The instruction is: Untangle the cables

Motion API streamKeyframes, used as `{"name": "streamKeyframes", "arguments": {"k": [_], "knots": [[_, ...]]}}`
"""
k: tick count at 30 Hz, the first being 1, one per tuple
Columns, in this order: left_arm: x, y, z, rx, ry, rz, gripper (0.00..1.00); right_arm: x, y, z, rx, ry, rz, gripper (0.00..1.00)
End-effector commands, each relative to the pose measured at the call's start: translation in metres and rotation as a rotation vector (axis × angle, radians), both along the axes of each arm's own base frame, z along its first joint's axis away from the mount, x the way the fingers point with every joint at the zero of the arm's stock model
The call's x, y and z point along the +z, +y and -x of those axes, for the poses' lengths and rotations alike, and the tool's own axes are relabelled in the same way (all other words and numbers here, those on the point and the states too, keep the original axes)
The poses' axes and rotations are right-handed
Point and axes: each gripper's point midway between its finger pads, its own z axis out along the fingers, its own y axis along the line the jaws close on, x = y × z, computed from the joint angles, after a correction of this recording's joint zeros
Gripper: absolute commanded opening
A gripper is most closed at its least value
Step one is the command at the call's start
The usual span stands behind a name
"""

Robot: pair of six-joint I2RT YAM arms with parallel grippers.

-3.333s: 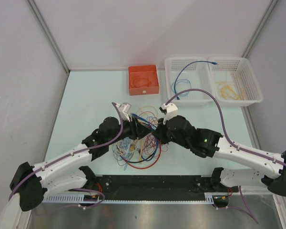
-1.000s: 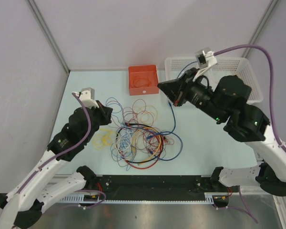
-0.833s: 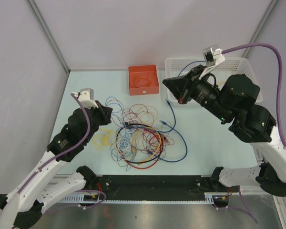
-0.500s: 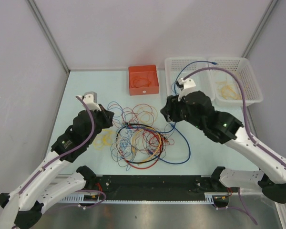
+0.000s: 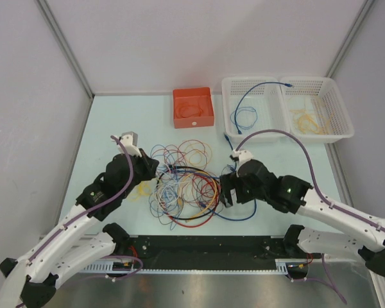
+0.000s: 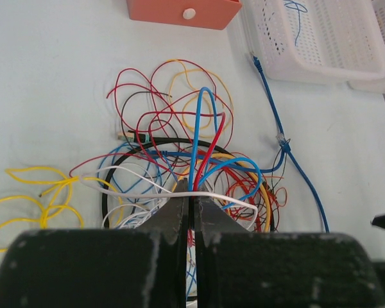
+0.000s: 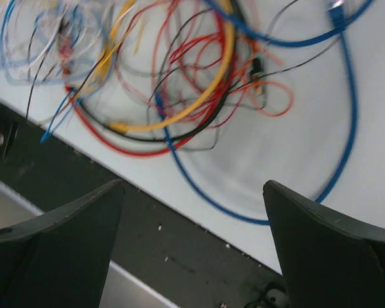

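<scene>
While the left gripper (image 6: 191, 200) seemingly pinches the tangled thin multicoloured cables (image 6: 186, 154), the right gripper (image 7: 192, 185) gapes wide open.

Top cam: high, near side, looking down at whole table (image 5: 115, 122). Left wrist: low, close, facing forward across cables (image 6: 186, 154). Right wrist: close, downward, blurred, probably same tangle.
</scene>
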Motion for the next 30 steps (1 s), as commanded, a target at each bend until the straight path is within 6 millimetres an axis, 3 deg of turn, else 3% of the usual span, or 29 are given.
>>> {"name": "streamKeyframes", "arguments": {"k": [1,5,9,15,19,22,25,26,28,29,30], "knots": [[-0.004,-0.009,-0.001,-0.021,0.0,0.06,0.0,-0.006,0.007,0.04,0.136,0.013,0.036,0.94],[-0.013,-0.02,-0.001,-0.054,0.028,0.083,0.0,-0.033,0.015,0.056,0.242,0.043,0.159,0.87],[-0.018,-0.026,0.001,-0.077,0.051,0.093,0.0,-0.055,0.028,0.057,0.307,0.048,0.234,0.83],[-0.022,-0.024,0.005,-0.08,0.057,0.095,0.0,-0.087,0.042,0.053,0.357,0.087,0.317,0.81],[-0.028,-0.023,0.008,-0.085,0.073,0.091,0.0,-0.12,0.034,0.047,0.348,0.122,0.444,0.8],[-0.031,-0.023,0.009,-0.085,0.079,0.093,0.0,-0.128,0.037,0.042,0.333,0.145,0.439,0.75],[-0.033,-0.021,0.011,-0.08,0.082,0.091,0.0,-0.13,0.042,0.042,0.336,0.163,0.413,0.56],[-0.033,-0.021,0.011,-0.078,0.081,0.088,0.0,-0.13,0.044,0.042,0.34,0.167,0.406,0.43],[-0.033,-0.019,0.011,-0.075,0.078,0.084,0.0,-0.129,0.044,0.043,0.337,0.167,0.402,0.29],[-0.032,-0.018,0.011,-0.073,0.076,0.083,0.0,-0.121,0.046,0.043,0.336,0.153,0.377,0.16],[-0.033,-0.018,0.011,-0.073,0.075,0.079,0.0,-0.115,0.046,0.044,0.336,0.146,0.364,0.09]]}}
